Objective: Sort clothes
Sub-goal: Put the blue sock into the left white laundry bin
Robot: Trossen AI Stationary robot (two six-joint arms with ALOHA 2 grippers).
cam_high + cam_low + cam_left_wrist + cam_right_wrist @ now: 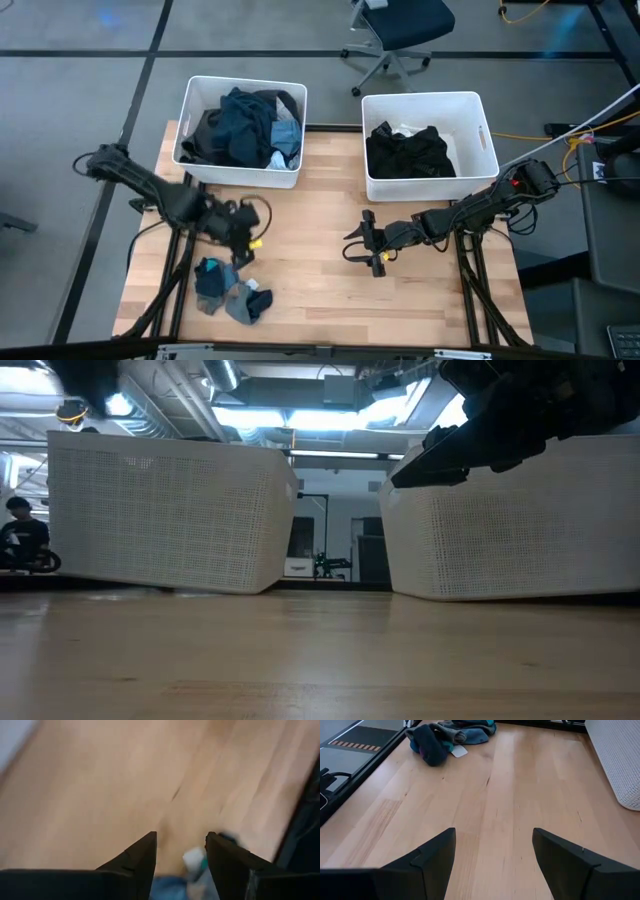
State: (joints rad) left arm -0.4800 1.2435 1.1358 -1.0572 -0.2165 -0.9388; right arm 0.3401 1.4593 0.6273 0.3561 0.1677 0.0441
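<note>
A small heap of grey-blue and dark socks (228, 290) lies on the wooden table near its front left; it also shows in the right wrist view (447, 735) and partly in the left wrist view (192, 875). My left gripper (243, 243) is open and empty well above the heap's far side. My right gripper (362, 246) is open and empty over the table's middle, pointing toward the left edge. Dark grey, teal and pale blue clothes (245, 128) fill the left bin (195, 100). Black clothes (408, 150) and a bit of white lie in the right bin (475, 115).
The two white bins stand side by side along the table's far edge and show as mesh walls in the low view (160, 510). Bare wood (320, 290) lies between the sock heap and my right gripper. An office chair (400, 30) stands beyond the table.
</note>
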